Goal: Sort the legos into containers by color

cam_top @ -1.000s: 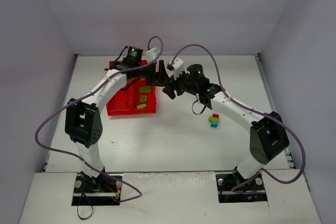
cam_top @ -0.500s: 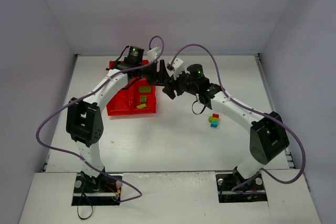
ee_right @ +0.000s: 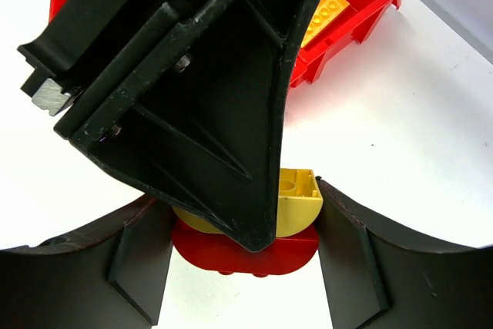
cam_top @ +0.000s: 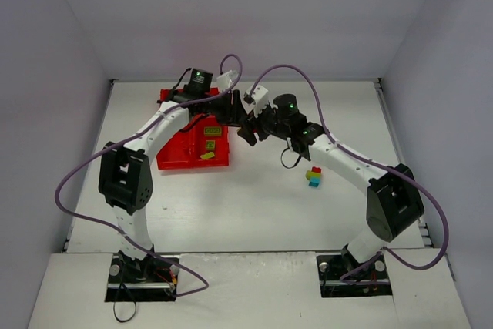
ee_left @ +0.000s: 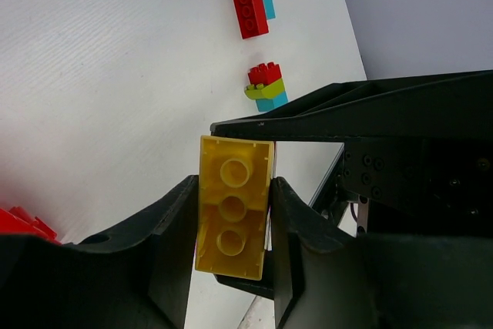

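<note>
White table point(cam_top: 254, 213), plain pale grey walls point(cam_top: 231, 13) on three sides. In the top view the red tray point(cam_top: 181, 163) sits left of centre, towards the back, and both arms arch inward so that their ends meet just right of it, above the table.

Left gripper point(ee_left: 235, 186): closed down to a narrow gap on a yellow brick point(ee_left: 233, 206). Both fingers point(ee_left: 173, 236) press its long sides. Its hollow underside, three round tubes, faces the wrist camera. I log this as a firm hold.

Right gripper point(ee_right: 240, 196): partly closed. A red piece point(ee_right: 246, 253) spans the gap between its fingers point(ee_right: 362, 267), with a yellow piece point(ee_right: 299, 204) seated on top and touching the right-hand finger. The black body of the left gripper covers most of the centre of this view. I cannot tell whether this yellow piece is the brick the left gripper has.

Loose items, left wrist view, upper centre, both lying on the table well apart from the grippers:
- a red brick point(ee_left: 249, 8) with a cyan one showing at its side
- just below it, a small clump point(ee_left: 266, 86): red on top, yellow-green, then cyan

Tray contents: three yellow-green pieces in the right compartment point(cam_top: 206, 156). The arm hides part of the far compartments.
</note>
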